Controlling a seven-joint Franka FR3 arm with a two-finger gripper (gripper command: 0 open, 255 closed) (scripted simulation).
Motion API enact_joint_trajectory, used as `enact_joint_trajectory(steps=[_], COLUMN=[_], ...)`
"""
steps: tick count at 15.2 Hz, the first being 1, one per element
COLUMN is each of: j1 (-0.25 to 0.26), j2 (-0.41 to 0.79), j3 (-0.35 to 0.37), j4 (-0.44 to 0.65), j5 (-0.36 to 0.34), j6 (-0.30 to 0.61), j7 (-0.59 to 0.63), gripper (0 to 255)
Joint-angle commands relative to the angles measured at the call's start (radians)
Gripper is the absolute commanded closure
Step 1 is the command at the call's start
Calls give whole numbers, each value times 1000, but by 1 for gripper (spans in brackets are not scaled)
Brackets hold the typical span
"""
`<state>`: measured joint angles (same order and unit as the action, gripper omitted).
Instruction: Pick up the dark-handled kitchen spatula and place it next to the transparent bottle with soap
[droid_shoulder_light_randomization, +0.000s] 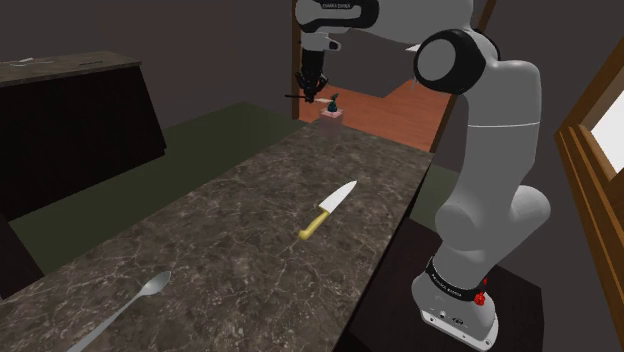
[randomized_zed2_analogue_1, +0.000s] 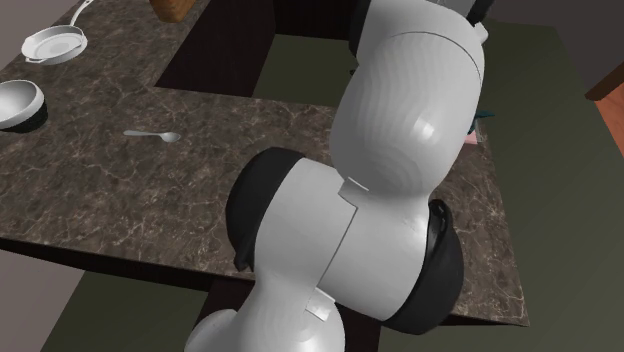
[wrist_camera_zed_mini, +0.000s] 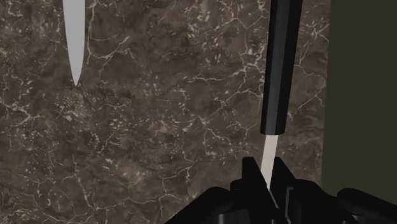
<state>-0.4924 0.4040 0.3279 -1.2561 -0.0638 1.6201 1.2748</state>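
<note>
Knife (wrist_camera_zed_mini: 75, 38): tip only, rest cut off at the wrist view's edge.
Spatula (wrist_camera_zed_mini: 282, 63): handle's far end cut off likewise, near end in plain view short of the gripper (wrist_camera_zed_mini: 268, 175).
Spoon (droid_shoulder_light_randomization: 125, 310): handle cut by the shoulder view's bottom edge.
Bottle (droid_shoulder_light_randomization: 333, 106): too small to tell contents.

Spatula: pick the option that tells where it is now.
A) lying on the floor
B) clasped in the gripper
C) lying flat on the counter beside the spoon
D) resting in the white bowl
B: in the wrist view the gripper is shut on the pale shank of the spatula, and its black handle reaches out over the marbled counter.
</note>
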Motion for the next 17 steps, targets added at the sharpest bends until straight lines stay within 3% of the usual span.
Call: enact_joint_trajectory(steps=[1,17], j1=[-5,-19], j2=[-10,-9], j3=[-1,-6], j4=[-40,-255], j5=[3,2], j6=[31,246], j7=[-3,-8], gripper=[255,255])
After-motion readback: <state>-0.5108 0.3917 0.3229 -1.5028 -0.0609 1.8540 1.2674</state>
